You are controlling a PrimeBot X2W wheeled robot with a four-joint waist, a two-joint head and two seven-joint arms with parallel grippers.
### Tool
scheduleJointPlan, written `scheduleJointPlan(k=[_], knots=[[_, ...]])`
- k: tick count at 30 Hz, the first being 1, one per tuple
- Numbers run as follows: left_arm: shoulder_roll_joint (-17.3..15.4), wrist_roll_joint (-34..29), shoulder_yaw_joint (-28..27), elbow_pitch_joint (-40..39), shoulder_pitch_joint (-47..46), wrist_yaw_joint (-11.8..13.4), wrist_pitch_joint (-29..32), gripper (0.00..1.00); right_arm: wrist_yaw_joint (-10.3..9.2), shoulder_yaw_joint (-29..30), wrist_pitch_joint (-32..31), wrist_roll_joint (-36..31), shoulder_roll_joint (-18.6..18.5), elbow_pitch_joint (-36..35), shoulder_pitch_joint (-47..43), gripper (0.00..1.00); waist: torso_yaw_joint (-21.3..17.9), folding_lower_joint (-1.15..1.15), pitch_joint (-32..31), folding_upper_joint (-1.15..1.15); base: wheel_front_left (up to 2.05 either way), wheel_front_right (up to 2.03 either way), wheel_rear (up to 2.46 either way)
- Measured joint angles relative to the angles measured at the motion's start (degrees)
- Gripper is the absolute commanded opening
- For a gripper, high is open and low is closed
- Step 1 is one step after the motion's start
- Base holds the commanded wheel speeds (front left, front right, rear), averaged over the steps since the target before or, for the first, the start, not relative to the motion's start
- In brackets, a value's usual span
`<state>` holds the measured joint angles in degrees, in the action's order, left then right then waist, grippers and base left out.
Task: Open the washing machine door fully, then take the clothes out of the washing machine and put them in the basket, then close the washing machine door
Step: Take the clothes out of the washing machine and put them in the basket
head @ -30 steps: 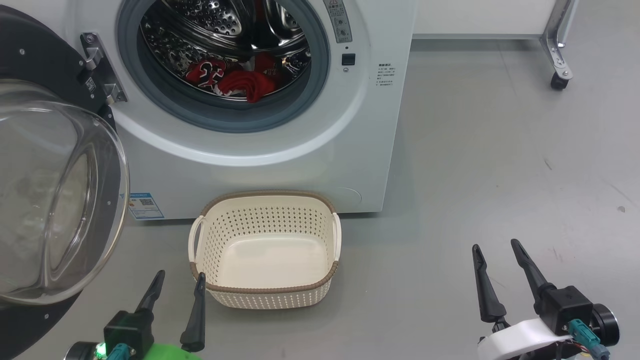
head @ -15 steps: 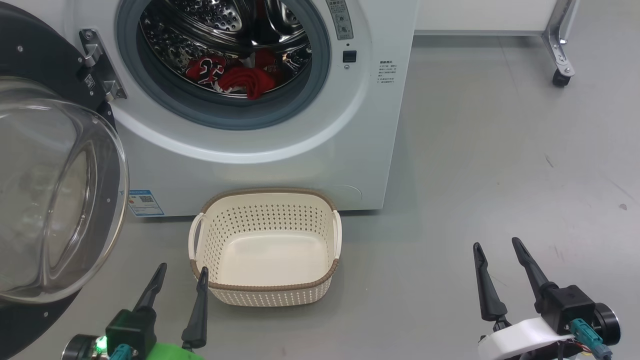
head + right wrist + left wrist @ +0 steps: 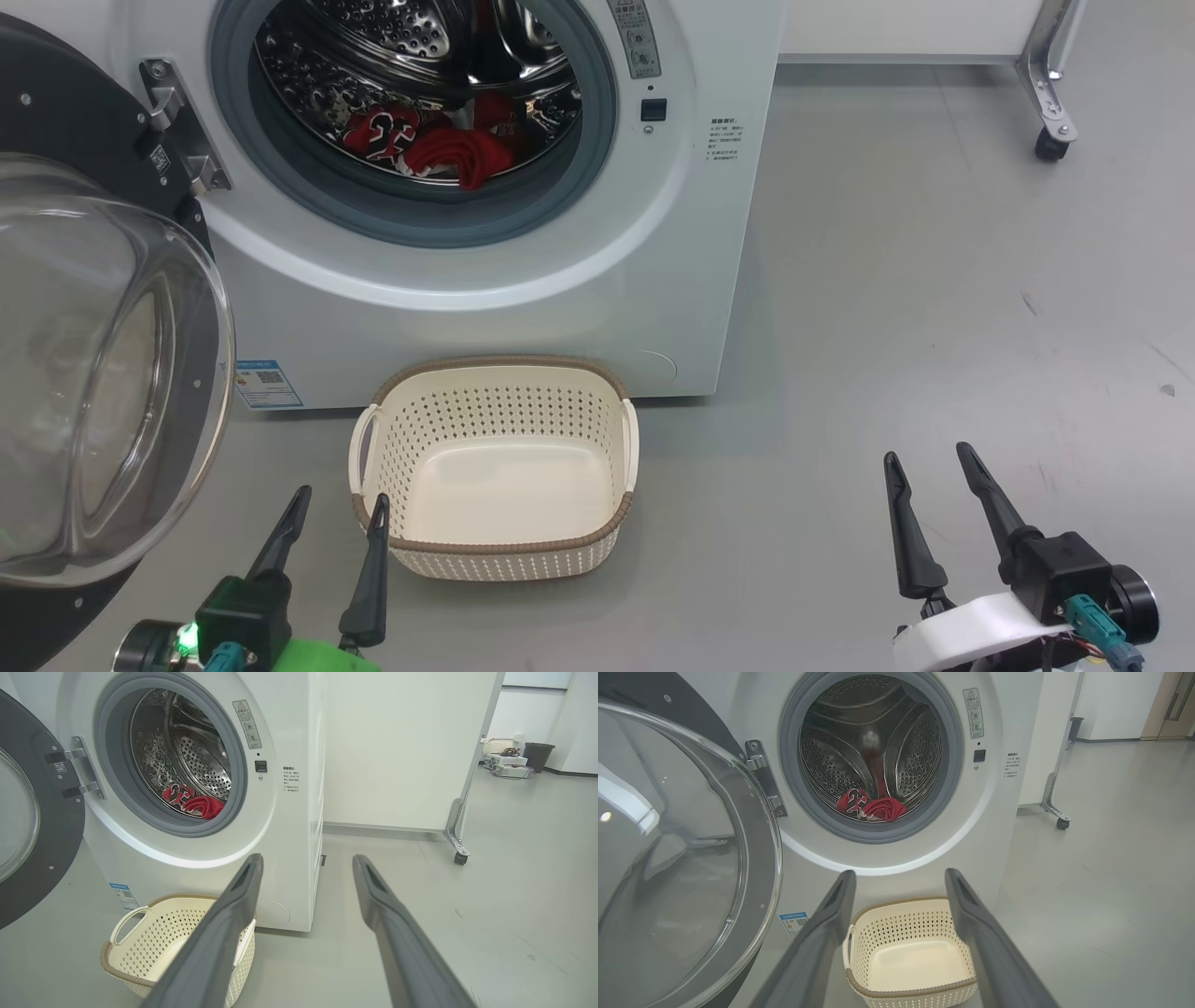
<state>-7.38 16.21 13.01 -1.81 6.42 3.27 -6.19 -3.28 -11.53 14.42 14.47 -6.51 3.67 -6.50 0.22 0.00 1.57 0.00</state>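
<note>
Now, the washing machine door (image 3: 93, 373) stands swung wide open on the left, its glass bowl bulging toward the robot, and the hinge (image 3: 177, 131) shows on the white front of the washing machine (image 3: 579, 308). And there are the clothes (image 3: 439, 149), a red bundle lying at the bottom of the steel drum just behind the grey gasket, with black-and-white digits on the left piece. Down on the floor (image 3: 887, 327), the basket (image 3: 495, 562) sits close to the foot of the machine, directly below the drum opening, its cream bottom bare. The left gripper (image 3: 342, 497) hovers low at the basket's near left corner, fingers parted to a moderate gap and holding nothing. In the left wrist view those two fingers frame the basket, with the drum above. Over on the other side, the right gripper (image 3: 927, 455) hangs over bare floor, well apart from the basket, likewise spread and holding nothing. A small blue label (image 3: 268, 384) shows low on the machine's front, between door and basket, and a castor (image 3: 1050, 145) of a metal frame stands far back on the right
</note>
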Motion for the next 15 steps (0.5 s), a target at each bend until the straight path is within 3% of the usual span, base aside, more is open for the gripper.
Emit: scheduleJointPlan(k=[15], knots=[[0.0, -0.1, 0.3, -0.4, 0.0, 0.0, 0.1, 1.00, -0.38, 0.0, 0.0, 0.1, 0.0, -0.2, 0.0, 1.00, 0.4, 0.00, 0.4, 0.00, 1.05, -1.05, 0.00]])
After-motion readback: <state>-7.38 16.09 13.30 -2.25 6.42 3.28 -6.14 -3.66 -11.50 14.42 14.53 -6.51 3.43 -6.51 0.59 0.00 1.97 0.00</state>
